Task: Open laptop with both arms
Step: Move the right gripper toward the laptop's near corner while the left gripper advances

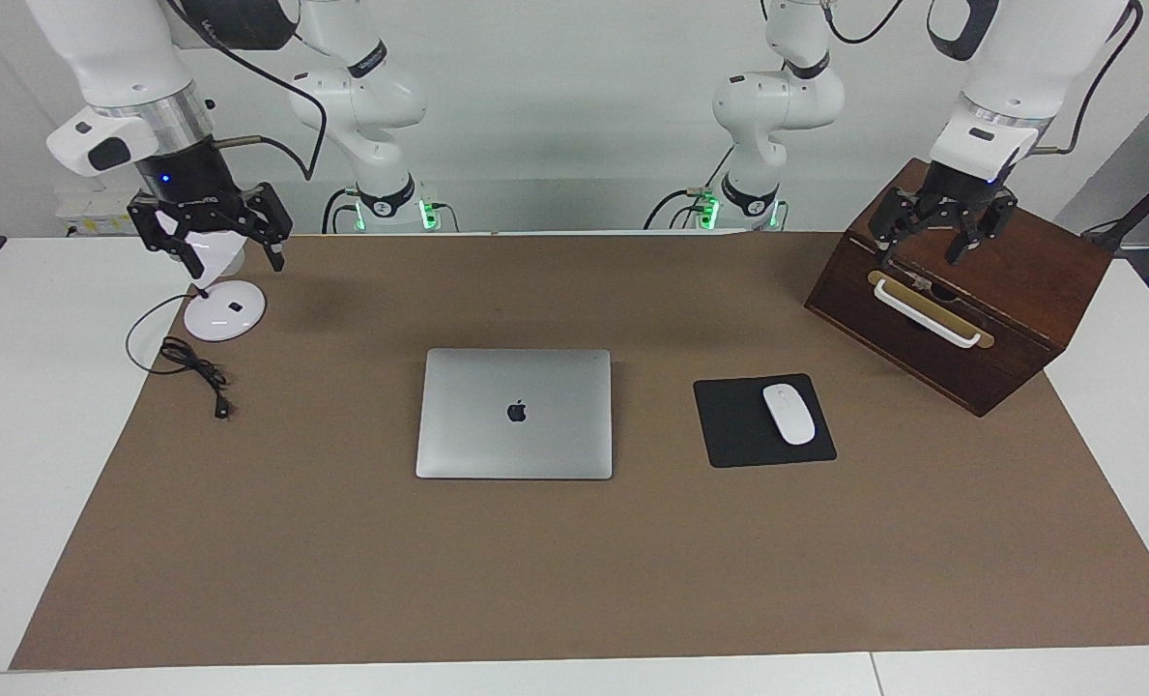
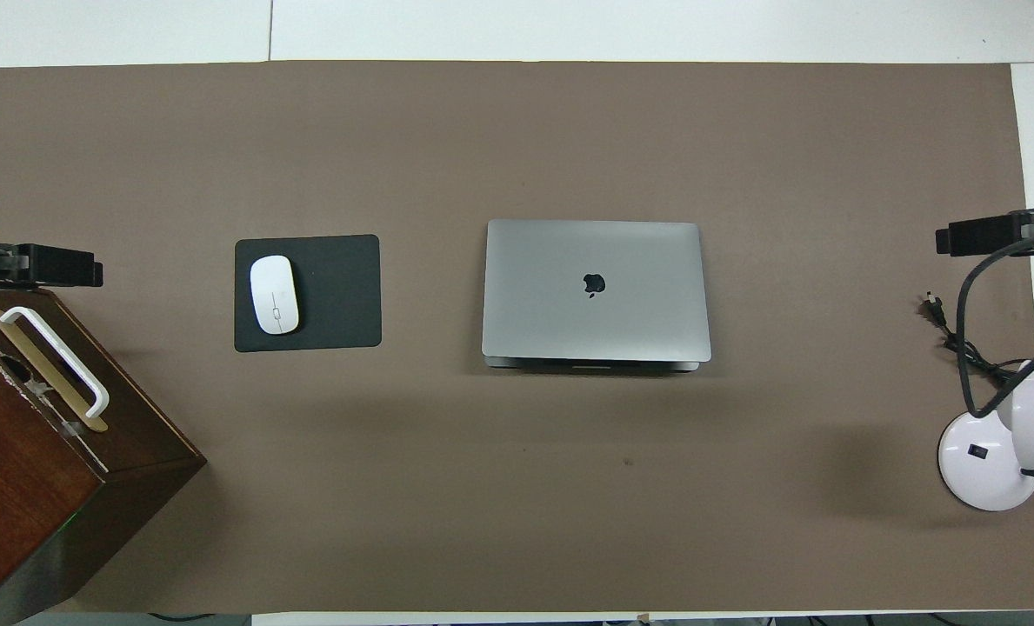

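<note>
The laptop (image 1: 514,414) (image 2: 595,289) lies shut in the middle of the brown mat, its silver lid with the dark logo facing up. My left gripper (image 1: 922,253) hangs open over the wooden box at the left arm's end of the table, well away from the laptop. Only its tip (image 2: 56,265) shows in the overhead view. My right gripper (image 1: 234,261) hangs open over the white lamp at the right arm's end, with nothing between its fingers. From overhead just its tip (image 2: 977,235) is visible. Neither gripper touches the laptop.
A black mouse pad (image 1: 733,425) carrying a white mouse (image 1: 789,414) lies beside the laptop toward the left arm's end. A dark wooden box (image 1: 1009,319) with a white handle stands at that end. At the other end are a white desk lamp (image 1: 224,311) and its black cord (image 1: 197,372).
</note>
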`<state>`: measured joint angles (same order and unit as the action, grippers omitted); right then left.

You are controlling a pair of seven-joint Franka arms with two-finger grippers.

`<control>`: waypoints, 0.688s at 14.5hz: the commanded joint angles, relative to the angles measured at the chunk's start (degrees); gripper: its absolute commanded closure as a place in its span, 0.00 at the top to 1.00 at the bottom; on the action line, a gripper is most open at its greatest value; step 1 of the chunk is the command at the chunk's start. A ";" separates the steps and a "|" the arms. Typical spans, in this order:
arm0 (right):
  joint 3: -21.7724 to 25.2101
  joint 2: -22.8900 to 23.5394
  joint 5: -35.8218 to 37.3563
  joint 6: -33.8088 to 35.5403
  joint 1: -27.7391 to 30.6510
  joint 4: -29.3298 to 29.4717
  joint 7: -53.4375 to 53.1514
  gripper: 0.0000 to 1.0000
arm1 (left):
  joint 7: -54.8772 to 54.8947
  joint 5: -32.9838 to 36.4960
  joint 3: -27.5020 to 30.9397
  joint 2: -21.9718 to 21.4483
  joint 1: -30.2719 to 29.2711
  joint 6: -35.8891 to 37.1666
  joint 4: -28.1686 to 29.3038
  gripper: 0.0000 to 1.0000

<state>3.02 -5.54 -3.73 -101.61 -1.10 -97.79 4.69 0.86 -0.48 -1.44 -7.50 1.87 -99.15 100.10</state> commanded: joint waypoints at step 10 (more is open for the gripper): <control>-0.82 -3.42 -26.75 -16.84 -2.32 -16.71 -21.64 1.00 | -1.30 -0.23 -0.23 -0.76 0.24 1.33 0.01 0.85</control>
<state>2.48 -5.68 -26.35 -113.06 -2.18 -108.18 -14.41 0.61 -0.48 -1.73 -7.56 1.92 -98.97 100.10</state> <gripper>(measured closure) 0.000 0.000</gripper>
